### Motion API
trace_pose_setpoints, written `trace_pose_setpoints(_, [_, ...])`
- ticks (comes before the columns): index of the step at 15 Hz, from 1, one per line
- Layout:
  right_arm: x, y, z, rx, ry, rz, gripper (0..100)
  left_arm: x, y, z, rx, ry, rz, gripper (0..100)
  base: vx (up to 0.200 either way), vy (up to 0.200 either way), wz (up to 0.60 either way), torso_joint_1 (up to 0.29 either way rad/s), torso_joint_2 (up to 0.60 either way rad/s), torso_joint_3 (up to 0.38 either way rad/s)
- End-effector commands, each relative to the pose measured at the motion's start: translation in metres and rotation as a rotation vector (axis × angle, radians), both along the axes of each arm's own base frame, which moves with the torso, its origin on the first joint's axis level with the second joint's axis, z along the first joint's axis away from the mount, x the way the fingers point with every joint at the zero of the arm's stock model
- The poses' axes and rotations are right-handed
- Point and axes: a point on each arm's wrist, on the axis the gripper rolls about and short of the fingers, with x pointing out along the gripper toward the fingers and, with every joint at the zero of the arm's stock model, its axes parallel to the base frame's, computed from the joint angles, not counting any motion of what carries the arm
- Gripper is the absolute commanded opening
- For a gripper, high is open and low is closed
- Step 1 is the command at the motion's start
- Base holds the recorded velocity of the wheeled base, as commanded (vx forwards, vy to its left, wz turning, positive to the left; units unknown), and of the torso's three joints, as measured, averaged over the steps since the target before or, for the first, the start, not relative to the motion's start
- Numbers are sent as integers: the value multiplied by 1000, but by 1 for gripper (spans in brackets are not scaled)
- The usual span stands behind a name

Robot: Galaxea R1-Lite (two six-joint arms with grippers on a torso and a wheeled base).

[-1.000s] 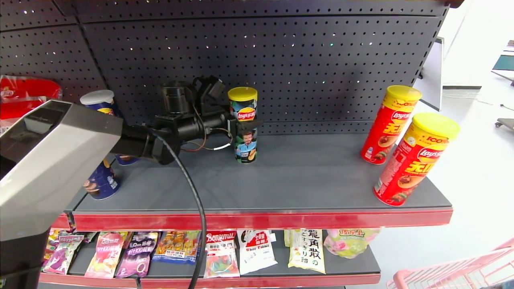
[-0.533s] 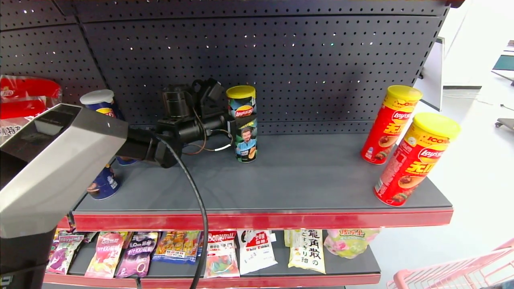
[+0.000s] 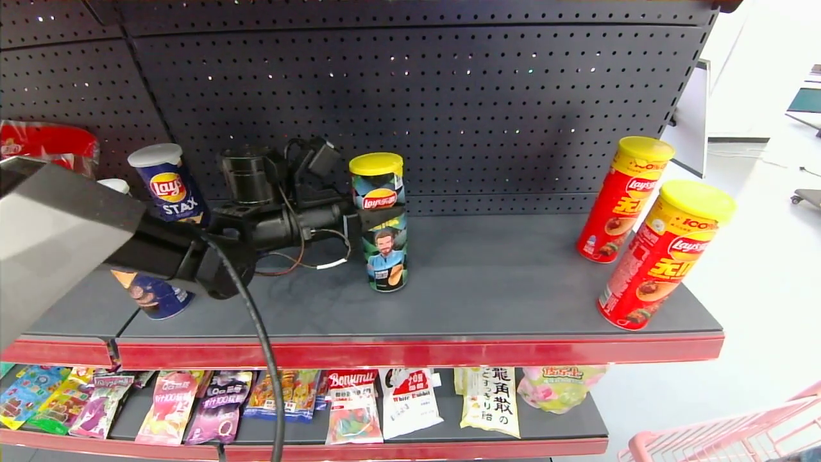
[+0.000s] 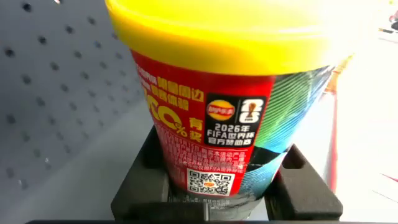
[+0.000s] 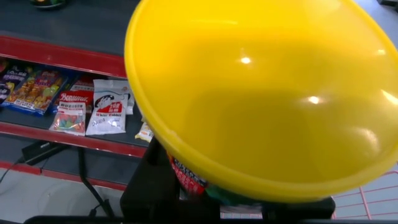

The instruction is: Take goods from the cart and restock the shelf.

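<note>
Left gripper (image 3: 376, 217) clamped on can (image 3: 383, 247), upright at middle of shelf (image 3: 500, 289), right gripper (image 5: 227, 200) pinching second can (image 5: 261, 99), lid yellow.

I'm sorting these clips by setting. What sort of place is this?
Probably a shop, or a mock-up of one: a pegboard-backed shelf holding chip cans, snack bags on the tier below, and a pink shopping cart.
</note>
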Motion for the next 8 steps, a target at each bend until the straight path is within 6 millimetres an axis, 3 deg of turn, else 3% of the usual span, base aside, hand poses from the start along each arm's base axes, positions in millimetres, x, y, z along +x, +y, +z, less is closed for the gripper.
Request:
trace_pose_setpoints(1, [0, 0, 1, 0, -3, 0, 0, -50, 15, 22, -20, -58, -11, 0, 0, 0, 0, 0, 0, 0])
trace_pose_setpoints(6, [-1, 0, 3, 2, -9, 0, 0, -70, 22, -1, -25, -102, 1, 0, 0, 0, 0, 0, 0, 0])
trace_pose_setpoints(8, [0, 0, 4, 2, -9, 0, 0, -68, 22, 6, -32, -121, 39, 0, 0, 0, 0, 0, 0, 0])
